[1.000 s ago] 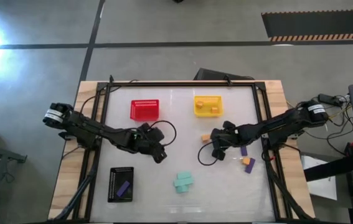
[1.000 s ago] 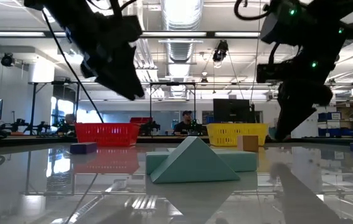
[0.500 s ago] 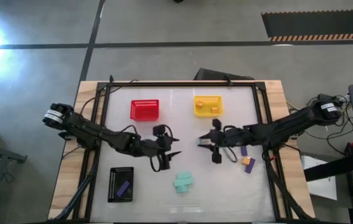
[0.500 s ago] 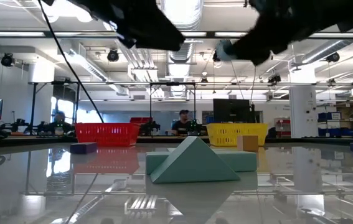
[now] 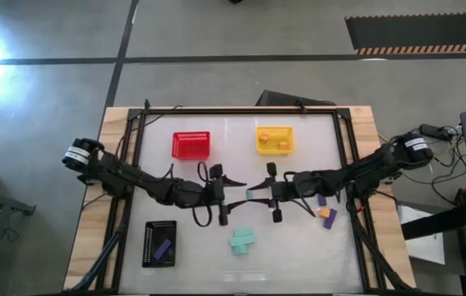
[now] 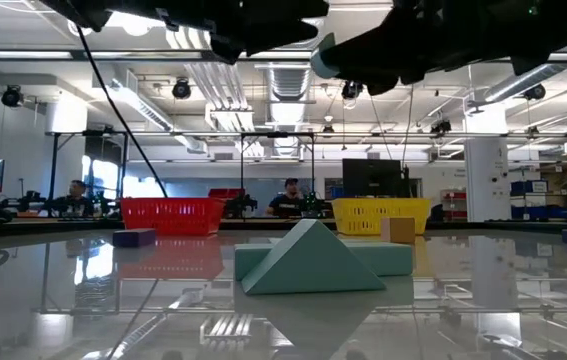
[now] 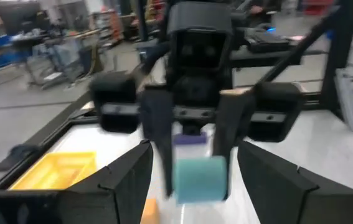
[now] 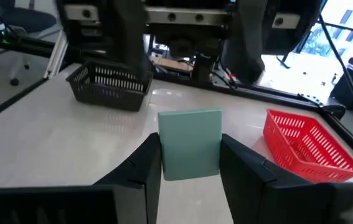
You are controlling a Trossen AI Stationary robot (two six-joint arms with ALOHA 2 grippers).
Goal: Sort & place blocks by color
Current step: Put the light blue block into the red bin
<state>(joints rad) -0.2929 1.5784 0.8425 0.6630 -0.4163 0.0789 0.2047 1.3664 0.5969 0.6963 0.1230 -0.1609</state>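
Observation:
My right gripper (image 5: 259, 195) is shut on a teal block (image 8: 190, 148) high above the table's middle, fingers level and pointing toward the table's left. My left gripper (image 5: 231, 198) faces it from the left, open, with its fingers (image 7: 132, 180) standing either side of the block (image 7: 198, 178) without touching it. More teal blocks (image 5: 243, 240) lie together on the table near the front; the low view shows a wedge in front of a slab. Purple (image 5: 321, 200) and orange (image 5: 329, 215) blocks lie under the right arm. My right gripper pinches the teal block between its two fingers (image 8: 146, 163), which lie on two opposite side faces (image 8: 164, 155). The fingers come level from the table's right. The block is lifted clear and juts out past the fingertips toward the left gripper.
The red basket (image 5: 191, 145) and the yellow basket (image 5: 274, 140), which holds orange blocks, stand at the far side. The black basket (image 5: 159, 242) with a purple block (image 5: 163, 249) is near left. An orange block (image 6: 398, 230) and a purple one (image 6: 133, 238) show low across the table.
My right gripper has risen from near the tabletop, tipped level and carried the teal block toward the table's left. My left gripper has risen too, swung level and moved right, and the two grippers now face each other over the middle.

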